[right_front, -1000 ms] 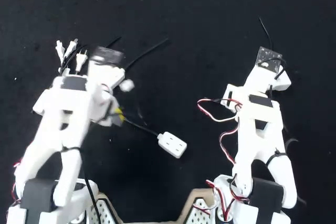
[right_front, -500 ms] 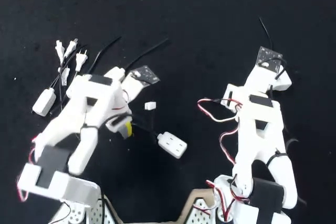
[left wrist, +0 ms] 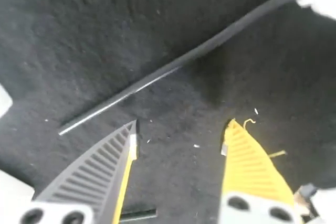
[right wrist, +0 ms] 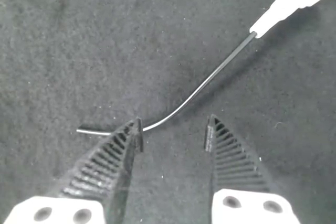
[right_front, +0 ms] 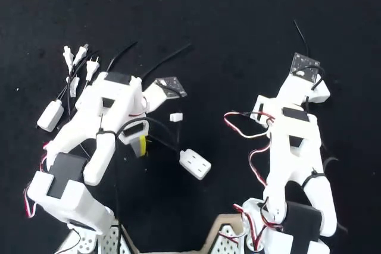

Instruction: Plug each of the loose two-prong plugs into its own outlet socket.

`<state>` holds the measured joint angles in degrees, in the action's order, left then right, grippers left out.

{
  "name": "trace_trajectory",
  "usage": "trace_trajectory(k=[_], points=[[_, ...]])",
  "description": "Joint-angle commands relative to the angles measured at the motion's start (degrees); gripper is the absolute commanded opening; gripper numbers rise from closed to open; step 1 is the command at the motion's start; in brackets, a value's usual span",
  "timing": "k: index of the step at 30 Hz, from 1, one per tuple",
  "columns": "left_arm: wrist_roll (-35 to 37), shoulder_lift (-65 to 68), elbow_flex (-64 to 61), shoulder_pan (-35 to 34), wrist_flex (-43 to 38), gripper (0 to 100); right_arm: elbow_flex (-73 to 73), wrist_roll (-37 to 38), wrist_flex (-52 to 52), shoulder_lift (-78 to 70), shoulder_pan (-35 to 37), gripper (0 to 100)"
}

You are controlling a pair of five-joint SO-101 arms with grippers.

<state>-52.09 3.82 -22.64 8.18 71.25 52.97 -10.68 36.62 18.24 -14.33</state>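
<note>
Swung my left end effector [left wrist: 181,129] off plugs [right_front: 80,60] toward socket [right_front: 195,164]; now apart, empty. Right end effector [right wrist: 175,124] apart too.

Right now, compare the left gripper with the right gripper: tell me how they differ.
The left gripper has one all-yellow finger; on the right gripper both fingers are dark grey. A black cable lies clear ahead of the left gripper's tips; a thin wire runs past one of the right gripper's tips. Both are open and hold nothing.
</note>
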Motion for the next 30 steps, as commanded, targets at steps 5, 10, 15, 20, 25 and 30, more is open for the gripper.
trace_trajectory(k=[5,10,15,20,25,30], points=[[-3.08,-0.35,4.26,1.54,-3.25,27,-3.03,-0.53,-1.23,2.07,-0.97,18.4],[-3.08,-0.35,4.53,2.51,-3.6,31,-3.03,-0.53,-1.32,2.07,-0.97,18.4],[-3.52,0.7,4.26,2.77,-4.92,31,-3.03,-0.53,-1.32,2.07,-0.97,18.4],[-3.08,5.89,4.7,2.77,-9.58,31,-3.03,-0.53,-1.32,2.07,-0.97,18.4],[-3.08,8.0,5.67,3.65,-9.58,31,-3.03,-0.53,-1.32,2.07,-0.97,18.4],[-3.08,7.74,5.32,3.65,-9.41,20,-3.12,-0.53,-1.32,2.07,-0.97,18.4]])
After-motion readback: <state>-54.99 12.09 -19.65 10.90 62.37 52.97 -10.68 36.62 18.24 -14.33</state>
